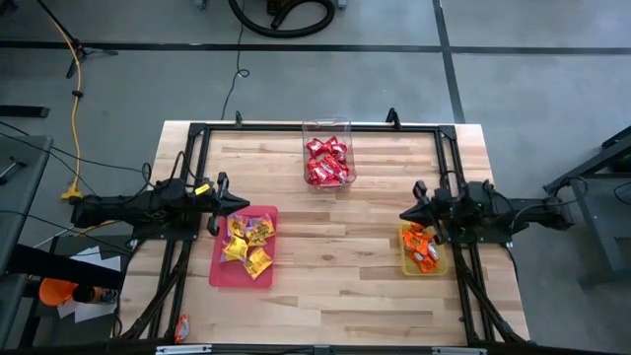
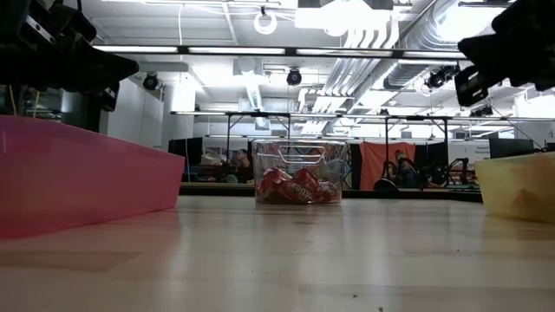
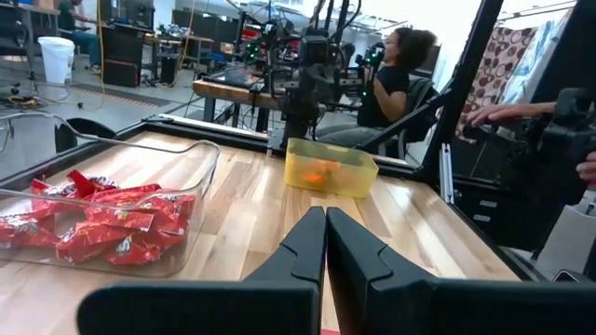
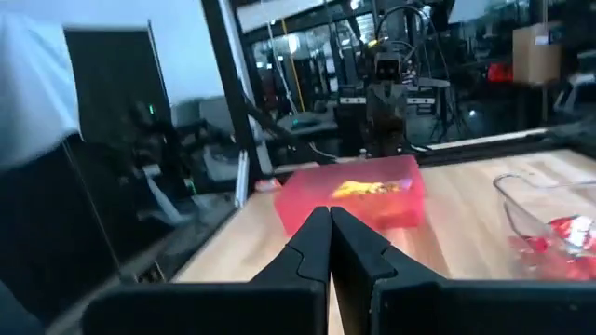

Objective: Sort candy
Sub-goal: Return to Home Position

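Red candy packets (image 1: 327, 161) lie in a clear plastic tub (image 1: 343, 126) at the table's far middle. Yellow candy packets (image 1: 248, 244) lie in the pink tray (image 1: 225, 272) at the left. Orange candy packets (image 1: 422, 247) lie in the yellow tray (image 1: 439, 266) at the right. One more packet (image 1: 181, 326) lies near the front left corner. My left gripper (image 1: 245, 204) is shut and empty, above the pink tray's far end. My right gripper (image 1: 404, 215) is shut and empty, above the yellow tray's far end.
The black frame (image 1: 296, 128) runs along the table's far edge and sides. Bare wood (image 1: 335, 256) lies between the two trays. Beyond the table, a seated person (image 3: 391, 79) shows in the left wrist view.
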Available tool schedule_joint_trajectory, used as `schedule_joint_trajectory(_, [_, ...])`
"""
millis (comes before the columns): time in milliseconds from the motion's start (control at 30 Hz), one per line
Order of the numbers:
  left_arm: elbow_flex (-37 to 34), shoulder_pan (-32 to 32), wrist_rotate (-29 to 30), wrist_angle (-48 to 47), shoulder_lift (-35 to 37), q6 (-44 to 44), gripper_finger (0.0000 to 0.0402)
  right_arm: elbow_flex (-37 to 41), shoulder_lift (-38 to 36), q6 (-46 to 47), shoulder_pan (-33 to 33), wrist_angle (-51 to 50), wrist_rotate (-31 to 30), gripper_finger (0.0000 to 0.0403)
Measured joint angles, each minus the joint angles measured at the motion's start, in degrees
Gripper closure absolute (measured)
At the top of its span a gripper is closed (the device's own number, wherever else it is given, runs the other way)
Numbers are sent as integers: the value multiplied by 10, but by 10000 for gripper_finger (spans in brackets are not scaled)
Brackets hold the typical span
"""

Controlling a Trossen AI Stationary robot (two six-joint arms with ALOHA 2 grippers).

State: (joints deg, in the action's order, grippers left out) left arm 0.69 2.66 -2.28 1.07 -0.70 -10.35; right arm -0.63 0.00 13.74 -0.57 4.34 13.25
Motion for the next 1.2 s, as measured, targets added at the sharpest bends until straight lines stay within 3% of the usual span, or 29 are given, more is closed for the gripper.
schedule_joint_trajectory(100, [0,0,0,1,-1,0,401,0,0,-66,-2,25,8,402])
schedule_joint_trajectory(267, [0,0,1,1,-6,0,401,0,0,-199,-2,-18,-19,402])
schedule_joint_trajectory(467, [0,0,1,0,-6,0,401,1,0,-167,-2,-25,-62,402])
schedule_joint_trajectory(1200, [0,0,2,0,-6,0,401,1,10,-167,-2,-25,-65,402])
